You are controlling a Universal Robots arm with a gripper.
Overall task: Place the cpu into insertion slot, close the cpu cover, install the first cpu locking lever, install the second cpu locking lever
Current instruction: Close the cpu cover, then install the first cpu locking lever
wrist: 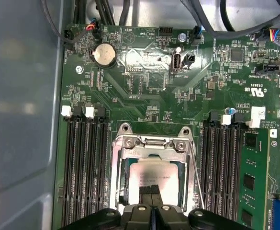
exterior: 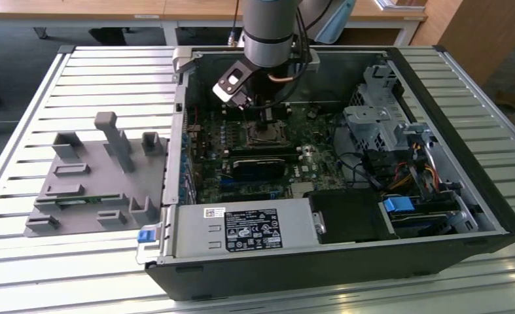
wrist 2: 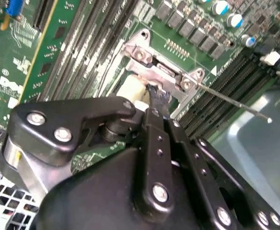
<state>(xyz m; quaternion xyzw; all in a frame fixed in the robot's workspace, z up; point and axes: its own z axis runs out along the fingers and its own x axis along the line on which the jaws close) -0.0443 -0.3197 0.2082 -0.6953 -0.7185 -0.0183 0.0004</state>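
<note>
A slatted metal desk (exterior: 82, 72) carries an open computer case (exterior: 327, 271). A grey moulded fixture (exterior: 91, 176) lies beside the case on the exterior view's left. The arm (exterior: 270, 33) reaches down into the case over the green motherboard (wrist: 144, 81).

Cpu (wrist: 154, 173): seated in the slot (exterior: 264, 136) at the middle of the board, tan-silver face up, between two banks of memory slots (wrist: 84, 163).

Cover (wrist: 151, 143): lies flat over the slot. Its frame surrounds the cpu, whose face shows through the open centre.

Lever (wrist: 196, 175): a thin metal rod running along one side of the slot. In the second wrist view its free end juts out across the memory slots. It cannot be told whether it is latched.

Gripper (wrist: 151, 191): positioned directly over the slot. The jaws are pressed together with nothing visible between them. In the first wrist view their tips overlap the cpu face, at the side away from the cover's two-screw bar. In the second wrist view the fingertips (wrist 2: 157, 97) sit just beside the cover's metal; contact cannot be confirmed.
</note>
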